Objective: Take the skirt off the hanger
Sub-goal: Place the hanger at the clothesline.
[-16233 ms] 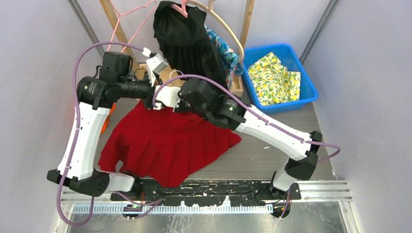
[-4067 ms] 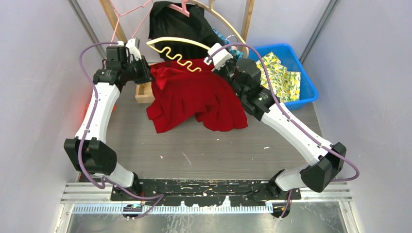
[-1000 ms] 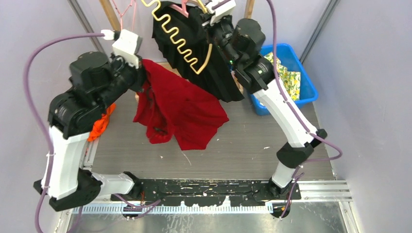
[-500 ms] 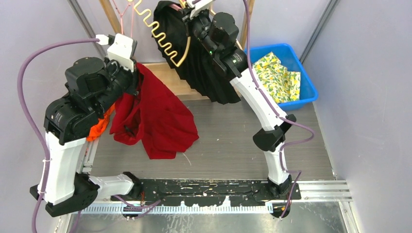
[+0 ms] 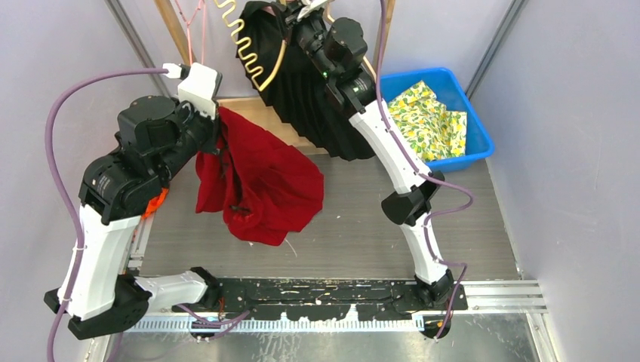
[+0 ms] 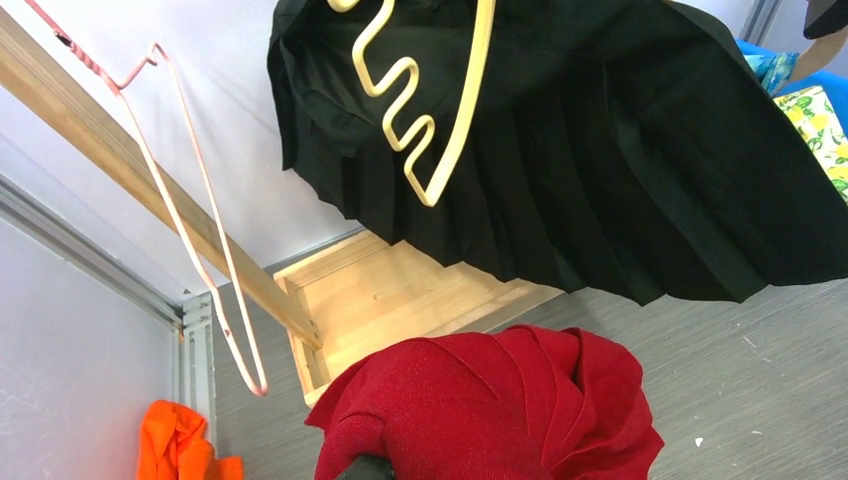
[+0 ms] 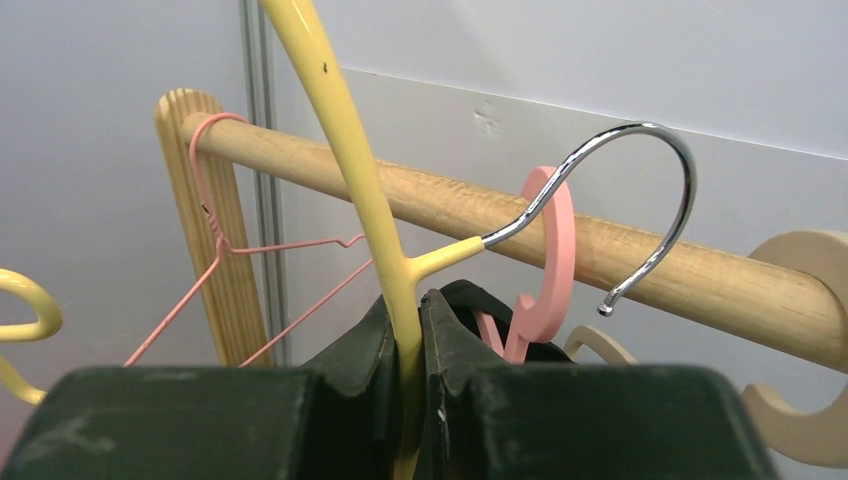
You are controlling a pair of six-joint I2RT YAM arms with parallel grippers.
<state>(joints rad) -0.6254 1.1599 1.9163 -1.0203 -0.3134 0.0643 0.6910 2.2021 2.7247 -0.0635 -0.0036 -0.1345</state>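
The red skirt (image 5: 260, 185) hangs bunched from my left gripper (image 5: 217, 128), clear of the floor and apart from the hanger. In the left wrist view the skirt (image 6: 500, 410) covers my fingers; only a dark tip (image 6: 365, 468) shows. The left gripper is shut on the skirt. The yellow wavy hanger (image 5: 253, 53) is bare and held high at the back by my right gripper (image 5: 302, 19). In the right wrist view the jaws (image 7: 408, 330) are shut on the hanger's yellow neck (image 7: 350, 150). Its chrome hook (image 7: 650, 150) sits in front of the wooden rod (image 7: 700, 265).
A black pleated skirt (image 5: 317, 98) hangs on a pink hanger (image 7: 545, 260) from the rod. A pink wire hanger (image 6: 200, 230) hangs at the left. A blue bin (image 5: 472, 136) with patterned cloth stands back right. An orange cloth (image 5: 155, 204) lies at the left wall. The rack's wooden base (image 6: 400, 300) lies beneath.
The right arm has carried the yellow hanger left and up toward the rod. The left arm swung the red skirt left, then slightly back right.
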